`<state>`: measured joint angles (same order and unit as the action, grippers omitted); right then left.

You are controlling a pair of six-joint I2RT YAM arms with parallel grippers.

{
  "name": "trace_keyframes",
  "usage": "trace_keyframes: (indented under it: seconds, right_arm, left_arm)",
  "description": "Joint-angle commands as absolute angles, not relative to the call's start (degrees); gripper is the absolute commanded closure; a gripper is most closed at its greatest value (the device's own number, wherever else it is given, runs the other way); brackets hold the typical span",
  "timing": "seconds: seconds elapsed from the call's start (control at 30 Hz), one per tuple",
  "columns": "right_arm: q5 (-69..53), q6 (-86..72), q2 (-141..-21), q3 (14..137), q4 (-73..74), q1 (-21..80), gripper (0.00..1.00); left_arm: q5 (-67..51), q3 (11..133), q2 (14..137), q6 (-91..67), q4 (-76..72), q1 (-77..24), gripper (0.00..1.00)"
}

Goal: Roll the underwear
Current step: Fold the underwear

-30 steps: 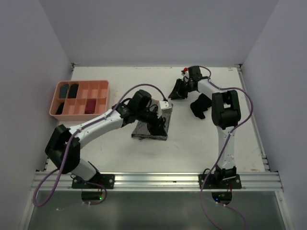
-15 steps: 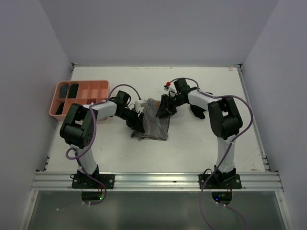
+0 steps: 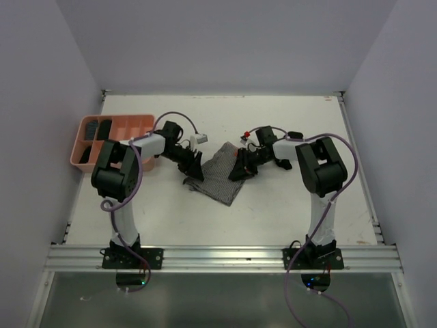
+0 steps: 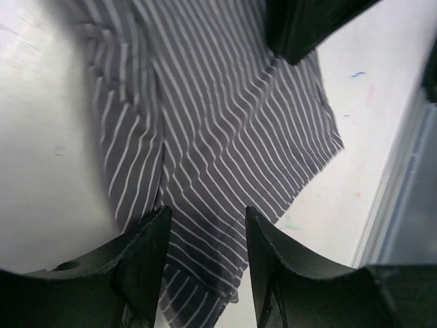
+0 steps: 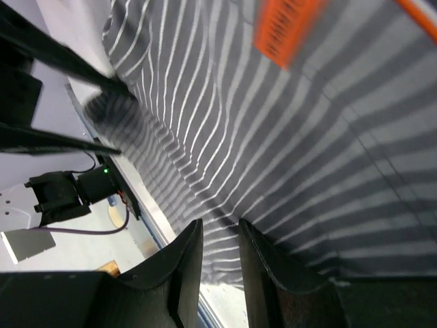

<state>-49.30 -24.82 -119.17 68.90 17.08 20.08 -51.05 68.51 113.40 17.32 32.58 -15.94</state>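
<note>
The grey-and-white striped underwear (image 3: 222, 179) lies spread on the white table between my two grippers. My left gripper (image 3: 195, 167) is at its left edge. In the left wrist view the left gripper (image 4: 207, 217) stands open, with the striped underwear (image 4: 205, 109) and its hem showing in the gap. My right gripper (image 3: 240, 168) is at the cloth's right edge. Close up, the right gripper (image 5: 220, 229) has its jaws a narrow gap apart over the striped underwear (image 5: 287, 137), which carries an orange tag (image 5: 287, 24). The black underwear (image 3: 282, 162) lies partly under the right arm.
A salmon-pink compartment tray (image 3: 140, 121) stands at the left and holds dark rolled pieces. The right gripper's tip (image 4: 307, 24) shows at the top of the left wrist view. The table's near rail (image 3: 225, 256) runs along the front.
The right gripper came from the back of the table down to the cloth's right edge. The left arm folded back to the left edge. The striped cloth turned and now lies diagonally.
</note>
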Motion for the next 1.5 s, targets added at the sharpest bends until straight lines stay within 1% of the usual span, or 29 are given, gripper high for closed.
trace_keyframes:
  seconds: [0.0,0.1,0.13,0.2,0.3,0.4,0.53,0.63,0.87,0.93,1.07,1.17,1.2,1.27,1.3,1.37,1.4,1.47]
  right_arm:
    - [-42.46,-22.5,-119.44,65.65,18.1,20.57,0.67]
    - [-42.19,-21.54,-119.79,65.74,18.89,20.57,0.67]
    - [-42.27,-21.45,-120.06,65.83,19.33,20.57,0.67]
    - [-42.71,-21.18,-120.67,66.09,19.68,20.57,0.68]
    - [-42.72,-21.09,-120.41,65.4,19.34,20.57,0.68]
    - [-42.72,-19.61,-120.76,65.3,20.39,20.57,0.68]
    - [-42.28,-18.02,-120.94,65.21,21.79,20.65,0.68]
    - [-41.93,-17.67,-121.55,64.95,21.8,20.57,0.68]
    - [-41.49,-17.49,-121.38,65.3,21.88,20.57,0.67]
    - [-41.22,-17.4,-121.2,65.39,22.15,20.57,0.67]
    - [-41.31,-17.31,-121.2,65.22,22.06,20.57,0.67]
    - [-41.48,-17.32,-121.38,65.13,21.97,20.57,0.67]
    - [-41.4,-17.31,-121.46,65.13,21.97,20.57,0.67]
    - [-41.75,-17.4,-121.55,65.21,21.97,20.57,0.67]
    - [-41.84,-17.4,-121.64,65.48,22.06,20.57,0.67]
    - [-42.27,-17.32,-121.55,65.65,22.15,20.57,0.67]
    - [-42.36,-17.4,-121.47,65.83,22.58,20.57,0.67]
    - [-42.8,-17.14,-121.38,66.27,23.2,20.57,0.67]
  left_arm:
    - [-39.8,71.72,112.08,27.05,32.86,-14.68,0.47]
    - [-40.69,68.92,103.38,27.33,30.94,-14.59,0.46]
    - [-39.04,68.21,99.79,26.29,29.46,-14.59,0.46]
    - [-38.67,67.67,98.35,24.44,29.52,-14.24,0.45]
    - [-40.08,70.74,100.54,23.13,31.64,-12.84,0.45]
    - [-40.25,73.11,105.37,22.33,32.34,-12.13,0.45]
    - [-43.06,74.7,113.0,21.01,34.19,-11.95,0.46]
    - [-44.55,74.09,115.39,19.95,34.54,-11.87,0.48]
    - [-50.36,70.41,114.96,21.44,39.54,-11.78,0.51]
    - [-48.79,69.44,113.91,21.8,41.65,-11.78,0.51]
    - [-43.34,64.69,110.66,19.95,41.05,-11.69,0.52]
    - [-40.26,63.28,109.16,18.2,39.64,-11.69,0.61]
    - [-39.47,63.02,108.55,16.8,37.55,-11.69,0.69]
    - [-38.41,63.1,107.14,15.74,36.13,-11.78,0.75]
    - [-38.41,63.45,106.88,14.95,35.51,-11.95,0.86]
    - [-37.1,64.95,106.26,14.59,35.16,-12.3,0.96]
    - [-33.61,65.3,104.87,14.33,34.37,-13.26,1.0]
    - [-27.8,65.65,102.76,15.37,32.79,-14.93,1.0]
